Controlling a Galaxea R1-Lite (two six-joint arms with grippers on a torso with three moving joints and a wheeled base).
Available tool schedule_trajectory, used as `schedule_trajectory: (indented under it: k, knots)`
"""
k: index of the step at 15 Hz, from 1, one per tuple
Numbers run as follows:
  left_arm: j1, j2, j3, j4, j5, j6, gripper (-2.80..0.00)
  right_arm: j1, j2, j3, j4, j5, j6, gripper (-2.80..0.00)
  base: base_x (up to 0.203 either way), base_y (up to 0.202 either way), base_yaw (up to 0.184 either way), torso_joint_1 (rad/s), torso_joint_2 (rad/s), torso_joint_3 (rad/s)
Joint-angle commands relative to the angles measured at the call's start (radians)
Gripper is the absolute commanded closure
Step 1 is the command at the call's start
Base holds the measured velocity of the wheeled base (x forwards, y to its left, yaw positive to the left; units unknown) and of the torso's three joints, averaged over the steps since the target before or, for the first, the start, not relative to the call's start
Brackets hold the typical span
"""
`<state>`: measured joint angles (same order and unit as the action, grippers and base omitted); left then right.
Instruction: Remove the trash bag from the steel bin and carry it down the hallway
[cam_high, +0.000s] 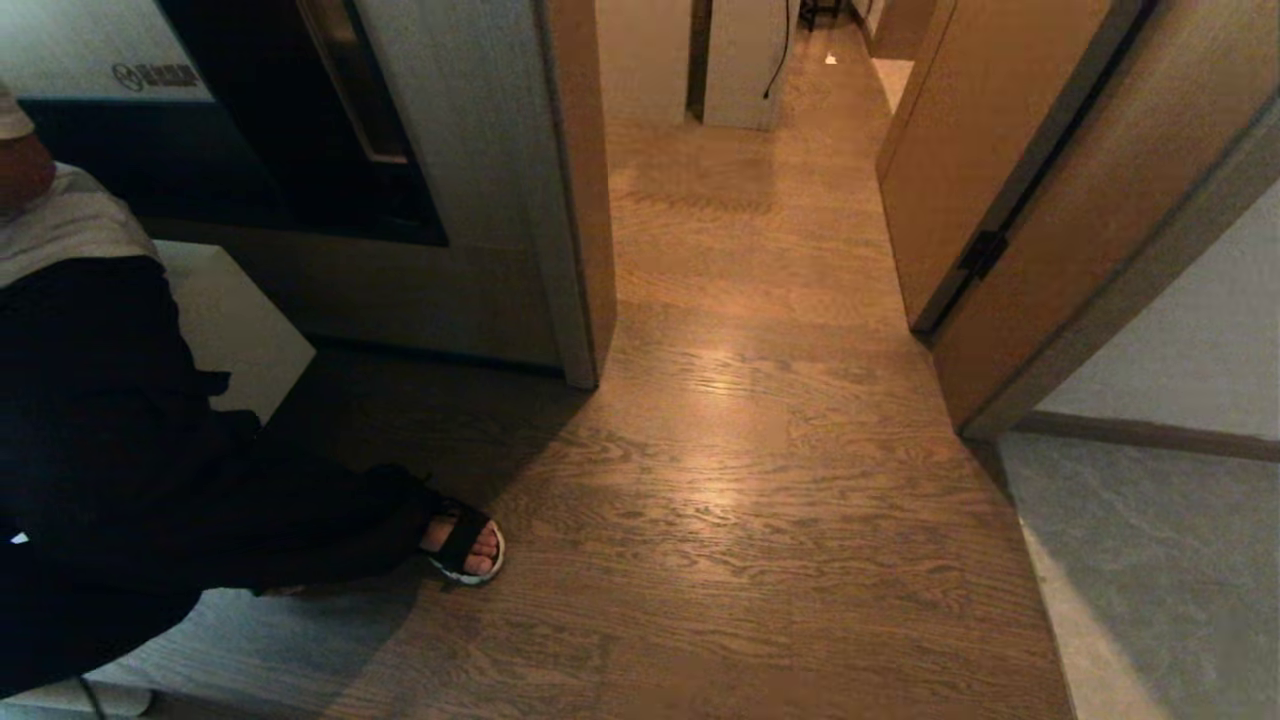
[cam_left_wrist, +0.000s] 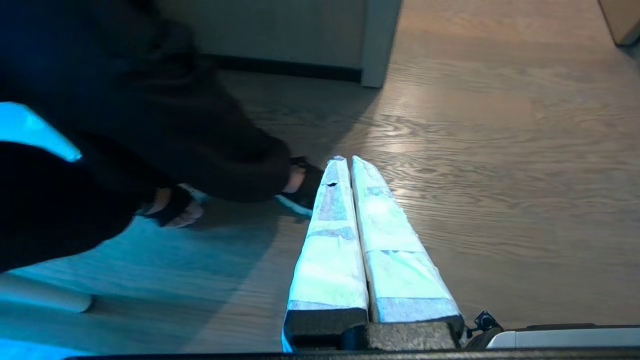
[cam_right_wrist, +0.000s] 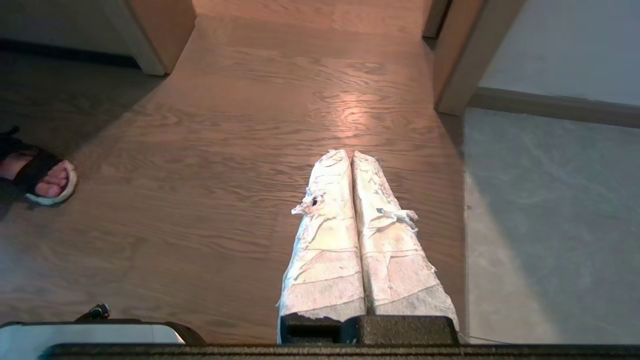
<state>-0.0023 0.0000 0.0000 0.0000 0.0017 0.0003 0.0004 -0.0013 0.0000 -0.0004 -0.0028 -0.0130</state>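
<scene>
A person (cam_high: 110, 440) stands at left on the wood floor (cam_high: 740, 480). Both arms sit parked, left end effector (cam_left_wrist: 346, 160) and right end effector (cam_right_wrist: 350, 153) closed and empty. No trash bag or steel bin shows; the task looks unstarted.

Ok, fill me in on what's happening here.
Nothing is being handled yet. Both arms are parked low over the wooden floor: the left gripper and the right gripper each have their fingers pressed together and hold nothing. No bin or trash bag is in view. A person in dark clothes and sandals stands at the robot's left, and a corridor runs ahead between door frames.
</scene>
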Motion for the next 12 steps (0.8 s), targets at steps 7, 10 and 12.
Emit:
schedule_trajectory:
  k: [7, 10, 12]
  knots:
    - [0.001, 0.0, 0.0, -0.002, 0.0, 0.0, 0.0, 0.001, 0.001, 0.0, 0.0, 0.0, 0.002, 0.0, 0.0, 0.011, 0.001, 0.001, 0.0, 0.0]
    - [0.001, 0.0, 0.0, -0.002, 0.0, 0.0, 0.0, 0.001, 0.001, 0.0, 0.0, 0.0, 0.004, 0.0, 0.0, 0.0, 0.0, 0.0, 0.0, 0.0]
    - [0.001, 0.0, 0.0, -0.002, 0.0, 0.001, 0.0, 0.0, 0.001, 0.0, -0.001, 0.0, 0.003, 0.0, 0.0, 0.0, 0.0, 0.0, 0.0, 0.0]
